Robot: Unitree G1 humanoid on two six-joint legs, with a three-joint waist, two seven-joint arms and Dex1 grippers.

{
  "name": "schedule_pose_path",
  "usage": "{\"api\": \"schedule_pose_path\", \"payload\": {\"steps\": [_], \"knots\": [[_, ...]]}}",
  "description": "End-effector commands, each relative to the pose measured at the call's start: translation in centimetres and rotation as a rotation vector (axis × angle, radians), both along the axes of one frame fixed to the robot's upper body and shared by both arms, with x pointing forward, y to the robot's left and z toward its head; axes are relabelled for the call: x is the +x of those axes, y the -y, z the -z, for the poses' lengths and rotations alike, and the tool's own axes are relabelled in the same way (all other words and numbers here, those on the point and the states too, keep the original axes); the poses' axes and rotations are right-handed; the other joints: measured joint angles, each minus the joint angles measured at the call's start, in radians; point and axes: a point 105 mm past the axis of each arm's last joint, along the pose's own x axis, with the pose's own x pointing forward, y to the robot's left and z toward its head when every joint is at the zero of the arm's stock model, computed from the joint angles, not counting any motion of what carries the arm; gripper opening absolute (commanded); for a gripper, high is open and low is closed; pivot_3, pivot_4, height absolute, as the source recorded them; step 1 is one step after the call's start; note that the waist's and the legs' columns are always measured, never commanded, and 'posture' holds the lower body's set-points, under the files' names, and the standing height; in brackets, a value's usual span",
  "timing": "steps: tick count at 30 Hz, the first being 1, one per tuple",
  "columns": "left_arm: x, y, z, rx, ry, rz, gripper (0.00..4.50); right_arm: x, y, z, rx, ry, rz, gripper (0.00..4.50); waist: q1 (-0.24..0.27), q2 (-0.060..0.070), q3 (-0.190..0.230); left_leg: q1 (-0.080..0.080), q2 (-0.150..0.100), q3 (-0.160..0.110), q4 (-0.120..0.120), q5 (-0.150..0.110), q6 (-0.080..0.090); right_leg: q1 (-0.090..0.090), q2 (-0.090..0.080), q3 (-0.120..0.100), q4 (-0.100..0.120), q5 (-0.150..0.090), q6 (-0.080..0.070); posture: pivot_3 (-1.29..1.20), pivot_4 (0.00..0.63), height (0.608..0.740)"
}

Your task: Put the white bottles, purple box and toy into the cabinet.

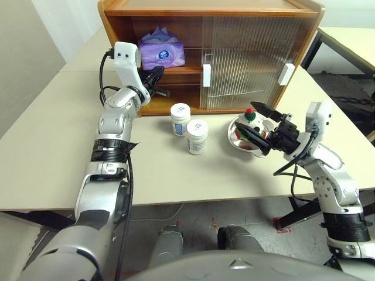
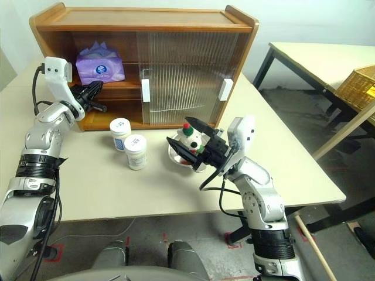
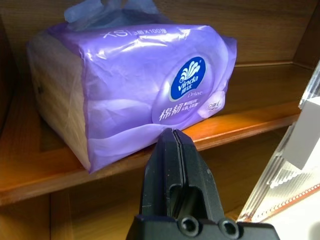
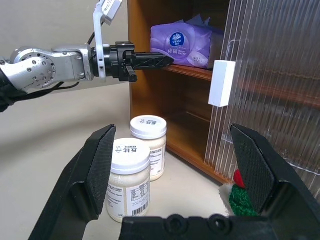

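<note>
Box [image 1: 161, 51] on upper cabinet [image 1: 258, 41] shelf. Left claw [image 1: 157, 76] closed, empty, just under box front. Two bottles [image 1: 188, 127] on surface [image 1: 53, 146] before cabinet. Toy [image 2: 190, 138] in white bowl [image 1: 235, 136]; right claw [image 2: 186, 139] wide open beside it.

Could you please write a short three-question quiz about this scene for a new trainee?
1. True or false: the purple box lies on the cabinet upper shelf.
2. How many white bottles stand on the table?
3. Which gripper is open: A) left gripper, B) right gripper?

Key: 1 true; 2 two; 3 B.
</note>
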Motion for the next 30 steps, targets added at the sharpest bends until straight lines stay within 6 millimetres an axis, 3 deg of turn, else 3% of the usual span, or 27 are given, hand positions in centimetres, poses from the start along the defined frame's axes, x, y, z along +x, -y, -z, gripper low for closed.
{"api": "schedule_pose_path", "payload": {"steps": [1, 9, 24, 30], "knots": [[0.4, 0.1, -0.1, 0.018, 0.009, -0.010, 0.04, 0.1, 0.5, 0.2, 0.008, -0.004, 0.013, 4.50, 0.000, 0.000, 0.000, 0.000, 0.000, 0.000, 0.000, 0.000, 0.000, 0.000, 0.000, 0.000, 0.000, 0.000, 0.000, 0.06, 0.060, 0.740], [0.7, 0.2, -1.7, 0.004, 0.085, -0.048, 0.04, 0.1, 0.7, 0.6, 0.010, -0.006, 0.014, 4.50, 0.000, -0.001, 0.000, 0.000, 0.000, 0.001, 0.000, 0.000, 0.000, 0.000, 0.000, 0.000, 0.000, 0.000, 0.000, 0.05, 0.059, 0.740], [2.1, -0.4, -1.6, -0.023, 0.082, -0.120, 0.04, 0.0, 0.5, 0.6, 0.014, -0.003, 0.015, 4.50, -0.003, -0.002, 0.002, 0.000, 0.000, 0.001, 0.000, 0.000, 0.001, 0.000, 0.001, 0.000, 0.000, 0.000, 0.000, 0.05, 0.058, 0.740], [2.1, 0.9, -2.2, -0.033, 0.110, -0.051, 0.04, 0.0, 0.5, 0.7, 0.013, -0.006, 0.016, 4.50, -0.004, -0.002, 0.002, 0.000, 0.000, 0.001, 0.000, 0.001, 0.002, 0.000, 0.001, 0.000, 0.000, -0.001, 0.001, 0.05, 0.060, 0.740]]}}
